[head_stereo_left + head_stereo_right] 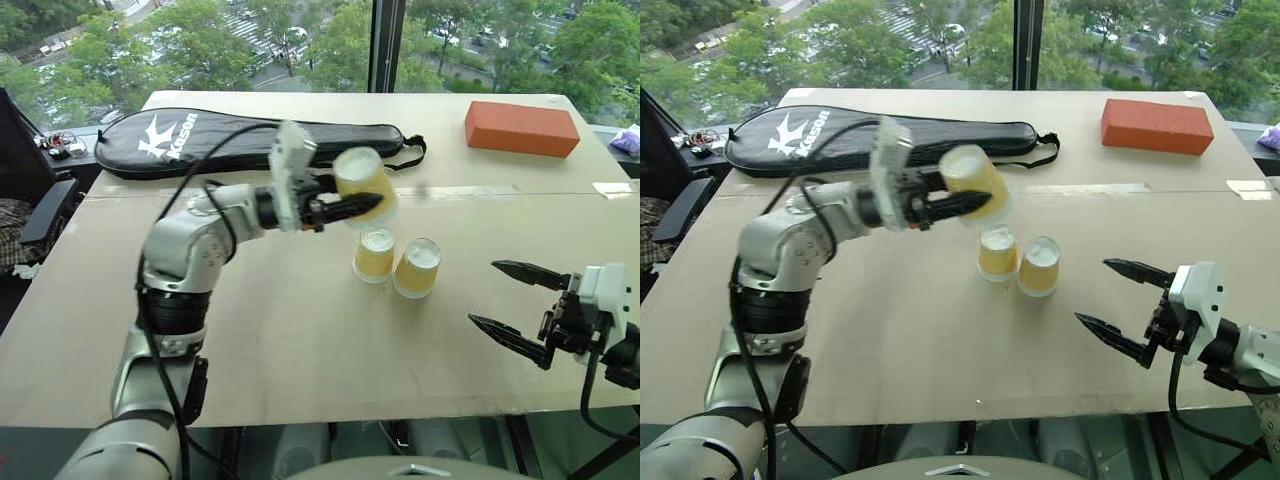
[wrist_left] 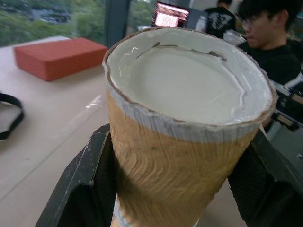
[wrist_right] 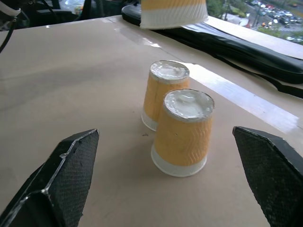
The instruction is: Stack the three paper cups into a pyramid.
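Bare table [image 1: 300, 340] around two touching upturned cups [image 1: 396, 262], seemingly unobstructed.

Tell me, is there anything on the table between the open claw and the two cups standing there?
Nothing: bare table lies between the open right gripper and the two upside-down cups, seen in the right wrist view.

Yellow-tan ribbed paper cups [image 3: 177, 127] with white bases, orange brick [image 1: 521, 128], black racket bag [image 1: 250, 140]

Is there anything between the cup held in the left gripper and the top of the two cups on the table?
Nothing visible does. The held cup in the left gripper hangs above and behind the two upside-down cups, with open air between.
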Motion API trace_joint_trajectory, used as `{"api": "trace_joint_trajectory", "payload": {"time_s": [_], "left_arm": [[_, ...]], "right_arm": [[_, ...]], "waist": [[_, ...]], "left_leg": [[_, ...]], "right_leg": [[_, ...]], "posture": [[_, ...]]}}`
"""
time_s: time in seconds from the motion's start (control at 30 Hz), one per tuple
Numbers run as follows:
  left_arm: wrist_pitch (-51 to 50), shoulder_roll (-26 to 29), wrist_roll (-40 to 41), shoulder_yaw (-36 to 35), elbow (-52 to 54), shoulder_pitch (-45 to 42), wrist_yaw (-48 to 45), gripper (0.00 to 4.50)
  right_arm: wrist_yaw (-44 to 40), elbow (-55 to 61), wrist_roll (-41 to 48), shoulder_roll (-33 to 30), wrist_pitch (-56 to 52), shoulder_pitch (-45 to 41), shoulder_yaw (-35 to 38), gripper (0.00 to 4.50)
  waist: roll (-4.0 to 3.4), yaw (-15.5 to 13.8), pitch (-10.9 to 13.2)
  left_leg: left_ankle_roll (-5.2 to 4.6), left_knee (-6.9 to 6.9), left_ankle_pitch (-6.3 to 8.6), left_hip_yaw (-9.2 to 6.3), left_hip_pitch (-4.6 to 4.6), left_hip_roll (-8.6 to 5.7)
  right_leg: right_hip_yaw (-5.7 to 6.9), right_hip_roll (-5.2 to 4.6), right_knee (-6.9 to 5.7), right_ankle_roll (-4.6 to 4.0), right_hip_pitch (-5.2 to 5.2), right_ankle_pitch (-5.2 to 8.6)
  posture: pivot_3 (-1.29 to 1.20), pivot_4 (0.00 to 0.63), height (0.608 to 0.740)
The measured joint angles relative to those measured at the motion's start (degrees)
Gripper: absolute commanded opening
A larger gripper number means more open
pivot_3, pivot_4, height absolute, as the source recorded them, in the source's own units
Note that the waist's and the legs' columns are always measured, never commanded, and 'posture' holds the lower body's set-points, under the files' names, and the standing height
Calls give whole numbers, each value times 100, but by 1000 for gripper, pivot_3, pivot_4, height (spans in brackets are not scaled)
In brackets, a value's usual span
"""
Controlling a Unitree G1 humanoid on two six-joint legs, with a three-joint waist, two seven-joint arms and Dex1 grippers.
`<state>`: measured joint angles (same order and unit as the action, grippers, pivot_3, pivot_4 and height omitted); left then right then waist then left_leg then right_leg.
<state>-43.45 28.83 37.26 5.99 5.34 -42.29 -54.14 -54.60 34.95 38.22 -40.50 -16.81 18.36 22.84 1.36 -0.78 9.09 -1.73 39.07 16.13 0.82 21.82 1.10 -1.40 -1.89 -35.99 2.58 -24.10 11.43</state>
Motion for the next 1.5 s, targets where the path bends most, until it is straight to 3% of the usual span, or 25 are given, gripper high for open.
{"api": "trace_joint_trajectory", "payload": {"time_s": [0.37, 0.7, 1.03, 1.1, 1.13, 1.17, 1.2, 1.5], "left_arm": [[280, -265, -654, 598, -689, -299, -473, 2507], [459, -525, -1044, 811, -1174, -582, -715, 2507], [655, -707, -1355, 851, -1362, -649, -908, 2507], [672, -742, -1370, 863, -1395, -655, -936, 3498], [696, -757, -1407, 871, -1403, -659, -957, 3611], [732, -760, -1463, 885, -1408, -661, -976, 4186], [747, -758, -1483, 907, -1419, -661, -981, 4408], [591, -603, -1436, 673, -1018, -647, -881, 4408]], "right_arm": [[-159, -298, -11, 52, 384, 534, 656, 4500], [-739, -1120, 291, -664, 295, -163, 1139, 4500], [-739, -1038, 337, -659, 134, -192, 1138, 4500], [-732, -983, 364, -645, 110, -191, 1138, 4500], [-725, -924, 398, -627, 86, -191, 1138, 4500], [-717, -874, 435, -605, 75, -191, 1138, 4500], [-712, -848, 465, -594, 72, -191, 1138, 4500], [-558, -652, 699, -421, -57, -205, 1120, 4500]], "waist": [[-1, 15, 0], [-2, 10, 1], [-2, 8, 1], [-2, 8, 1], [-2, 8, 1], [-2, 9, 1], [-2, 10, 1], [-3, 13, 2]], "left_leg": [[0, 2, 0, 4, -2, 2], [-1, 3, 0, 0, 0, -1], [-1, 7, 0, 2, 3, -2], [-1, 7, 0, 1, 3, -2], [-1, 7, 0, 1, 3, -2], [-1, 6, 0, 0, 3, -2], [-1, 6, 0, 0, 3, -2], [-1, 6, 1, -2, 4, 0]], "right_leg": [[-7, 5, -1, -7, 0, 3], [-6, 5, 0, -11, 0, -1], [-7, 1, 1, -6, 0, -2], [-7, 2, 1, -5, 0, -2], [-7, 2, 1, -5, 0, -2], [-7, 2, 1, -5, 0, -2], [-7, 3, 1, -5, 0, -3], [-6, 2, 1, -2, -1, -5]], "posture": [[0, 150, 740], [0, 150, 740], [0, 150, 740], [0, 150, 740], [0, 150, 740], [0, 150, 740], [0, 150, 740], [0, 150, 740]]}}
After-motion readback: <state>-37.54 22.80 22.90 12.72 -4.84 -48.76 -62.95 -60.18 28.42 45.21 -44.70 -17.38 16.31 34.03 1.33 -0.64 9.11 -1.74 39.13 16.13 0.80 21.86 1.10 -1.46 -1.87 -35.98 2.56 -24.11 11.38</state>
